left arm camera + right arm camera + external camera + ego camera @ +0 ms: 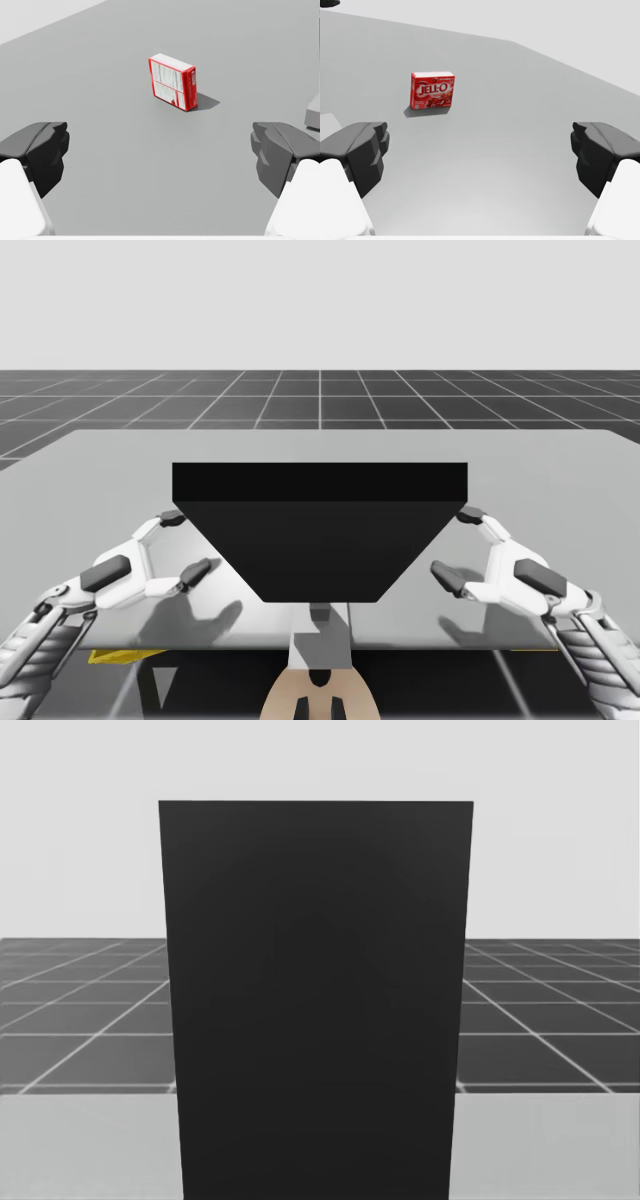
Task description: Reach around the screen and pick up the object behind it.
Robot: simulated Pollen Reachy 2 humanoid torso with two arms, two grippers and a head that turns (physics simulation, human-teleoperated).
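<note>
A tall black screen (320, 530) stands upright in the middle of the grey table (560, 470); in the head view the screen (315, 1010) blocks everything behind it. A small red box (173, 82) stands upright on the table, well ahead of my left gripper (160, 160), which is open and holds nothing. My right gripper (480, 160) is open too, and the red box (432, 90) stands ahead of it, off toward one finger. In the high view my left gripper (187, 545) hangs beside the screen's left edge and my right gripper (457, 545) beside its right edge.
Bare grey table surrounds the red box. A yellow patch (115, 655) shows under the table's front edge near my left arm. A dark gridded floor (320, 400) lies beyond the table's far edge.
</note>
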